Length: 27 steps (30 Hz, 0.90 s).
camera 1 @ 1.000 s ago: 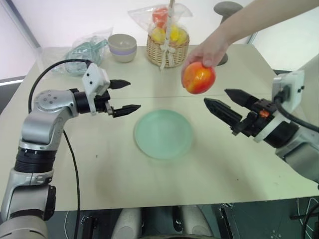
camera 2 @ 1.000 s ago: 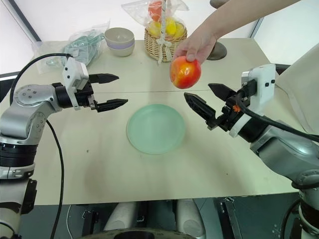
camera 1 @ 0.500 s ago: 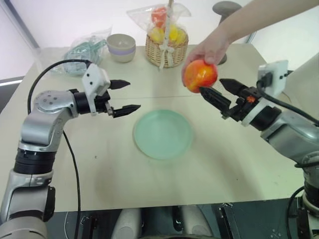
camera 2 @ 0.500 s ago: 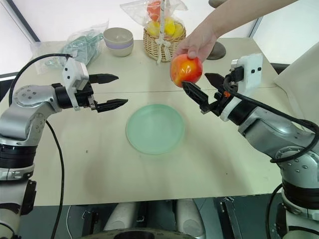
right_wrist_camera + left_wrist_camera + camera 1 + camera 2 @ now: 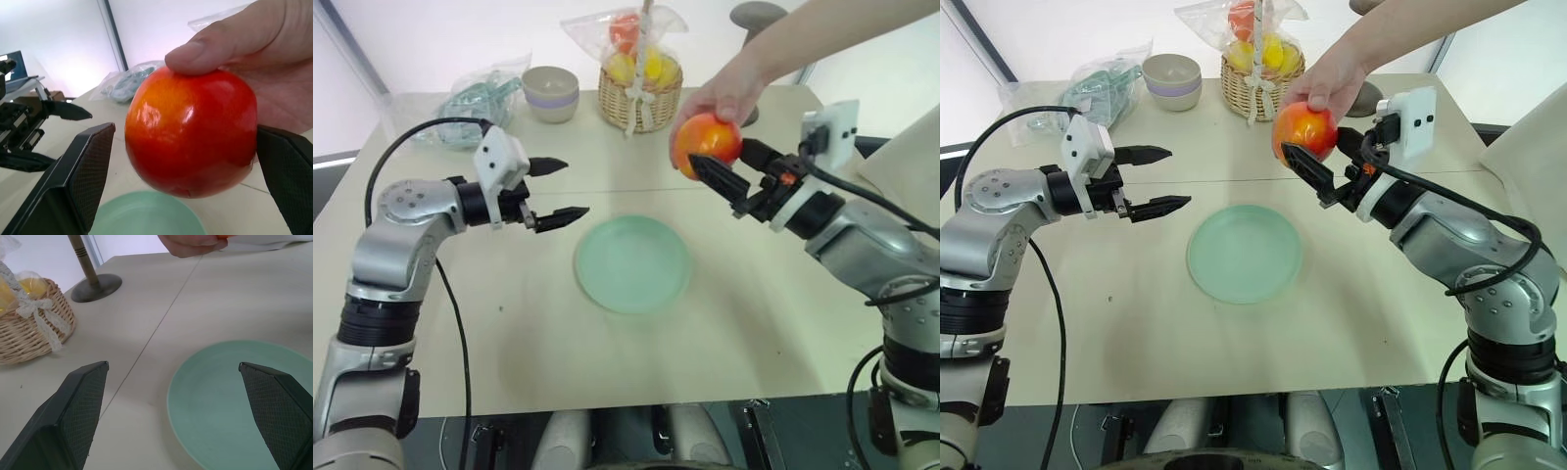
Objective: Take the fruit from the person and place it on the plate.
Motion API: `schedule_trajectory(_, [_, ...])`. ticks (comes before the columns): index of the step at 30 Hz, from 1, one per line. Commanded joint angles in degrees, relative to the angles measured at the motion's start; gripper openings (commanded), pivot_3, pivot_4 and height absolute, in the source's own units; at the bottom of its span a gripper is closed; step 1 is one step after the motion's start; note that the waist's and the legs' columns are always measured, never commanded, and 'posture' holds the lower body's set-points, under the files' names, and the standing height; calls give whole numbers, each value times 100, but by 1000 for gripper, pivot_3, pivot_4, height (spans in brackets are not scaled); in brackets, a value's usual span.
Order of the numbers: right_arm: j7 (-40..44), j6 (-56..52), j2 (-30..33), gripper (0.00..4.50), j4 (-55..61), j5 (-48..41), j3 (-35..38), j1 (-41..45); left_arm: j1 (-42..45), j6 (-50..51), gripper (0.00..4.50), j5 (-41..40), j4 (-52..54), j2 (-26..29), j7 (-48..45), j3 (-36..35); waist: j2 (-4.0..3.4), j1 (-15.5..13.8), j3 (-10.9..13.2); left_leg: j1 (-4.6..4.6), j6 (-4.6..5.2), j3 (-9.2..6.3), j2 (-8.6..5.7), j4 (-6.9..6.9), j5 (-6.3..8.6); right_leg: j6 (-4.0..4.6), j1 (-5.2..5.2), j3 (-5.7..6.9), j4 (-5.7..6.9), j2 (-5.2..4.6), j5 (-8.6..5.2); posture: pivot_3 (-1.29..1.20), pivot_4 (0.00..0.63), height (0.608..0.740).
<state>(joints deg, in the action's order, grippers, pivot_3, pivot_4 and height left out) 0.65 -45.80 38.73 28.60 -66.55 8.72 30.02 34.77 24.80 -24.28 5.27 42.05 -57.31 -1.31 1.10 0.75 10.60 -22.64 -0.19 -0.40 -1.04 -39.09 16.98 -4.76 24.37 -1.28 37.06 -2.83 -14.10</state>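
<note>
I have the surface [image 5: 509, 352] in front of me, with the plate [image 5: 632, 264] lying flat at its middle. The person [image 5: 729, 93] reaches in from the far right, holding the fruit [image 5: 704, 143] in the air beyond the plate. My right claw [image 5: 724, 166] is spread wide, one finger on either side of the fruit. My left claw [image 5: 555, 189] hovers released, left of the plate.

The plate [image 5: 632, 264] lay mid-worktop [image 5: 754, 323]. Behind it, the hand [image 5: 722, 96] held the fruit [image 5: 703, 143] aloft between the right tool's [image 5: 717, 163] fingers. The left tool [image 5: 563, 189] hung left of the plate. Basket [image 5: 642, 96] and bowl [image 5: 552, 93] stood at the back.
</note>
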Motion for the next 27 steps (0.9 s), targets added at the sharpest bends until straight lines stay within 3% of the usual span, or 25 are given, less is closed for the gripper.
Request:
schedule_trajectory(1, [191, 97, -167, 4500, -132, 289, -38, 221, 9, -9, 4461, -58, 221, 60, 50, -201, 0, -1, 0, 0, 0, 0, 0, 0, 0, 0, 0, 0, 0, 0, 0, 0, 150, 740])
schedule_trajectory(12, [632, 94, -591, 4500, -533, 1101, -72, 450, -87, -9, 4461, -71, 313, 68, 187, -264, 0, -2, 0, -2, 0, 0, -1, 1, 0, 0, 3, 1, 0, -2, 0, 0, 150, 740])
schedule_trajectory(17, [723, 98, -673, 3174, -561, 1317, -14, 503, -82, -40, 4500, -57, 287, 50, 214, -253, -1, 0, 1, -3, 0, 0, -1, 2, 0, 0, 5, 1, 1, -2, 0, 0, 150, 740])
schedule_trajectory(27, [761, -33, -681, 3159, -504, 1448, 86, 533, -25, -77, 4500, -42, 232, 14, 257, -211, -1, 0, 1, -4, 0, 0, -2, 2, 0, 0, 6, 1, 0, -3, 0, 0, 150, 740])
